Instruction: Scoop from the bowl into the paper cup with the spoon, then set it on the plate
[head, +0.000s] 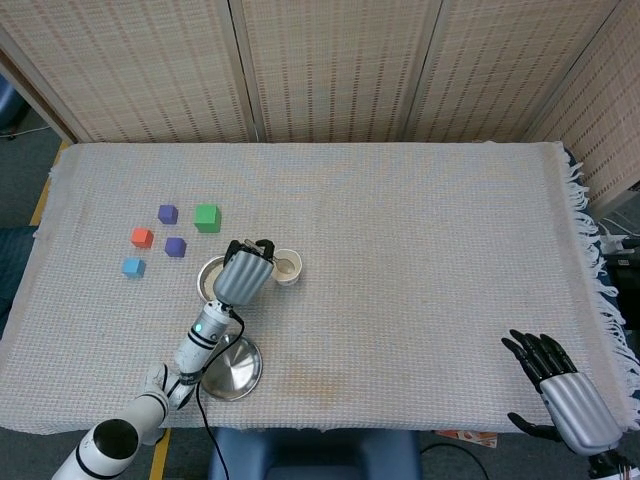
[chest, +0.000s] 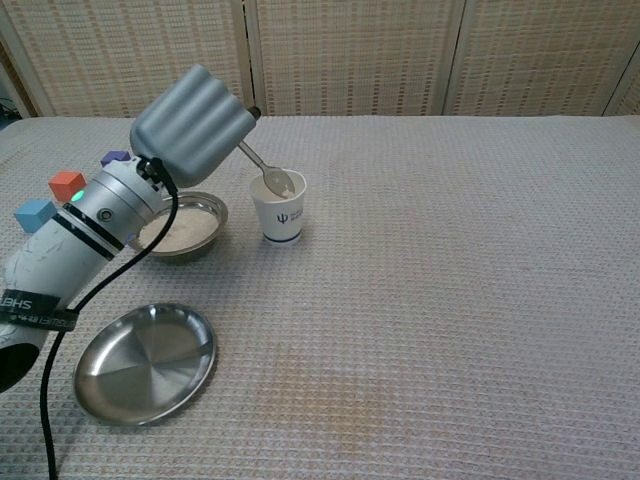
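The left hand (chest: 192, 125) grips the spoon (chest: 268, 172) over the paper cup (chest: 280, 207). The bowl (chest: 180, 226) lies just left, partly hidden by the arm. The right hand (head: 562, 392), fingers spread, holds nothing.

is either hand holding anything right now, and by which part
The left hand holds the spoon by the end of its handle, bowl end tilted over the paper cup. The right hand holds nothing.
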